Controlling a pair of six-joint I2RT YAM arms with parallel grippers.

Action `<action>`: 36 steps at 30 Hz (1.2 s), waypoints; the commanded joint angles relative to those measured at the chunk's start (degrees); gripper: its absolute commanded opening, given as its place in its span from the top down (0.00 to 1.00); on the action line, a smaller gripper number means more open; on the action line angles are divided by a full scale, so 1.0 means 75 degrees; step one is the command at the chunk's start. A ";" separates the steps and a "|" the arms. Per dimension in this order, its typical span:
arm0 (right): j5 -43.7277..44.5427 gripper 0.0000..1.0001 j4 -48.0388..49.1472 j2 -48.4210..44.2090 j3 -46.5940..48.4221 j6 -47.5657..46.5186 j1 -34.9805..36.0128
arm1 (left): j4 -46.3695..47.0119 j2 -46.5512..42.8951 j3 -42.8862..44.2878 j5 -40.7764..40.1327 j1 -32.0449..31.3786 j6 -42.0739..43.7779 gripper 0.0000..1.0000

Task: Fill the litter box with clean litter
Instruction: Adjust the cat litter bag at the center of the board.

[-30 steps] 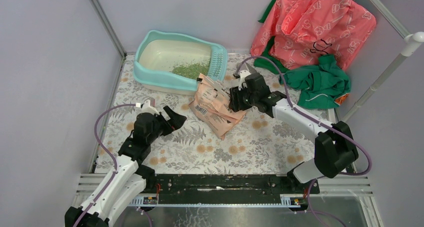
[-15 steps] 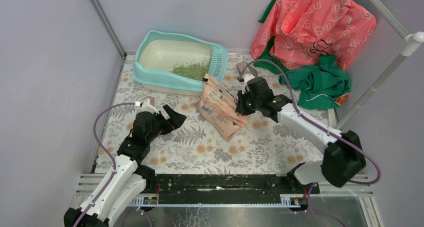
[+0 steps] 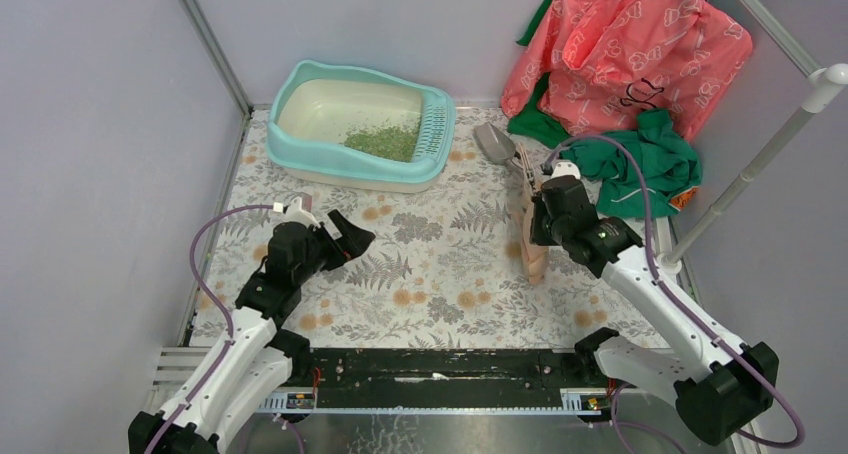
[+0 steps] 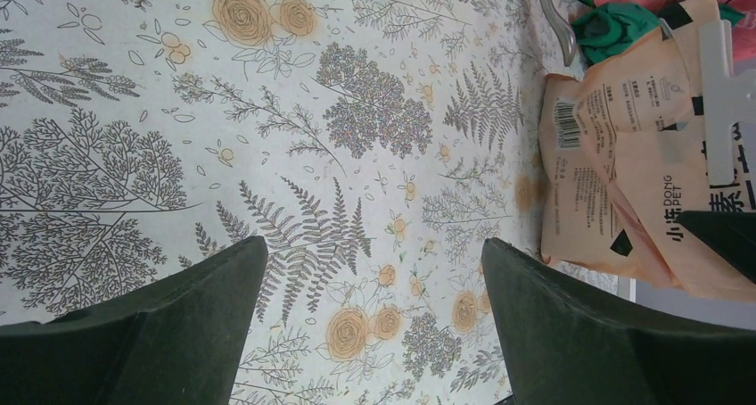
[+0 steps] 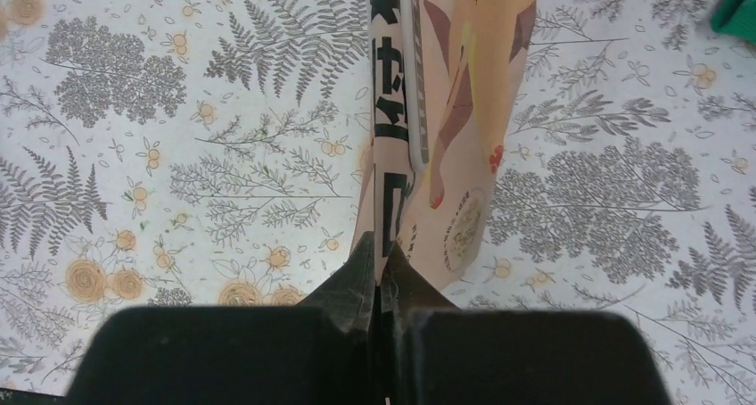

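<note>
The desk point(image 3: 440, 274) is covered by a cloth printed with ferns and orange flowers, and grey walls close it in on three sides. In the far right corner a big pink printed cloth point(image 3: 620, 49) is heaped against the wall. A crumpled green cloth point(image 3: 640, 164) lies just in front of it.

The litter box point(image 3: 330, 167) sits at the far left of the desk, close to the back wall, with its slotted ledge at the right end. Its cream basin is mostly bare.

The right arm reaches in from the near right edge toward the middle right of the desk. Its pincer point(image 5: 379, 262) is clamped tight on the edge of a peach paper bag point(image 3: 533, 259). The bag is held up on edge, so from above it shows as a narrow strip. From the wrist camera it runs straight away from the fingertips, with black print down one side. Whether its lower end touches the desk cannot be told.

The left arm is over the near left part of the desk, well apart from both the bag and the box. Its pincer point(image 4: 374, 253) is spread wide with nothing between the fingers, only the patterned cloth beneath.

A grey scoop point(image 3: 495, 142) lies on the desk between the box and the green cloth, just beyond the bag.

The litter point(image 3: 385, 142) is a small green heap inside the basin, against the slotted ledge.
</note>
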 commanded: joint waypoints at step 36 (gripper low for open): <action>-0.2841 1.00 0.1721 0.3479 0.4906 -0.0499 -0.0066 | -0.0042 0.0107 0.0639 -0.0196 0.0057 0.0270 0.01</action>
